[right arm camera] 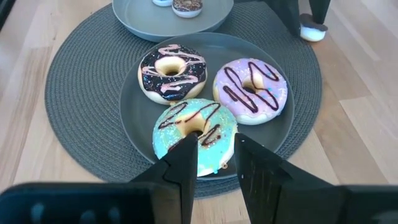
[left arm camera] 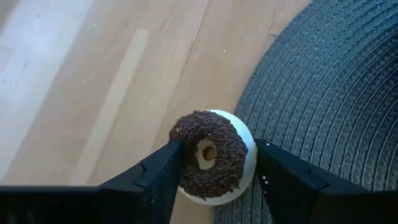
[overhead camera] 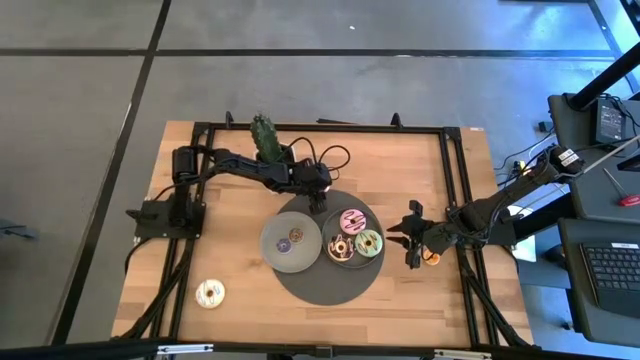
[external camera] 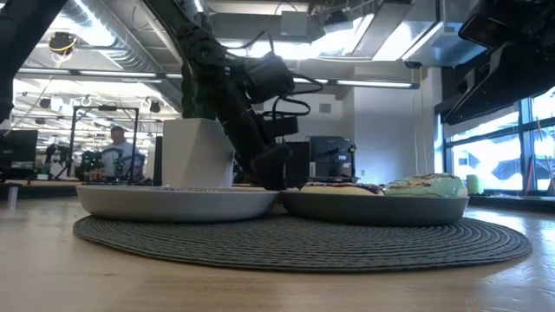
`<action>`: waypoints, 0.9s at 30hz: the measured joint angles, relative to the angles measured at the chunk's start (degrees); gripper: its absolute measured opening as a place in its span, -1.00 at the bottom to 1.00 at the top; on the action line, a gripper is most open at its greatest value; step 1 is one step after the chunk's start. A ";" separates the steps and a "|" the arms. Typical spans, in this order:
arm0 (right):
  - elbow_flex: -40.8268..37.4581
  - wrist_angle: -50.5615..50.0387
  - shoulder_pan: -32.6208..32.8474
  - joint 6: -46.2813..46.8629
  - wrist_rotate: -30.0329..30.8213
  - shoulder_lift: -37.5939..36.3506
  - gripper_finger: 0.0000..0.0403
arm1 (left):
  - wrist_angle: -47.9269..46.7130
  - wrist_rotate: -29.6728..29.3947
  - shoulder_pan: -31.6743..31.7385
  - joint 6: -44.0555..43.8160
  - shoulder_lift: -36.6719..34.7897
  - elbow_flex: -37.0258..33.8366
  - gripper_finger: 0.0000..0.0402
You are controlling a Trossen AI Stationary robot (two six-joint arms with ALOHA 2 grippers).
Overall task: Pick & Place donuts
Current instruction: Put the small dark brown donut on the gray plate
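Left gripper [left arm camera: 214,180] astride brown donut [left arm camera: 209,154]

Dark jointed arms [overhead camera: 250,168], black looping cables [overhead camera: 335,155]

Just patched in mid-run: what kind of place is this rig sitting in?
Probably a robotics lab or open-plan workshop: wooden table on a concrete floor, a person at a bench with monitors, and a laptop beside the table.

The wooden surface [overhead camera: 240,270] carries a round, dark woven mat [overhead camera: 325,287] near its middle. A brown sprinkled donut [left arm camera: 208,154] sits at the mat's far edge, partly on the bare wood. A white-iced donut [overhead camera: 210,293] lies alone near the front left, and an orange donut [overhead camera: 432,259] lies right of the mat
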 joint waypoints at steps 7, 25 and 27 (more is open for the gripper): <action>0.00 0.00 0.00 0.00 0.00 0.00 -0.46 | -0.02 0.66 0.00 -0.02 0.00 0.00 -0.32; 0.00 -0.09 0.00 0.00 0.00 0.00 -0.46 | -21.59 1.87 -9.14 -1.39 -5.77 8.93 -0.69; 0.00 -0.09 0.00 0.00 0.00 0.00 -0.46 | -23.28 2.60 -12.52 -2.64 -6.18 9.33 -0.70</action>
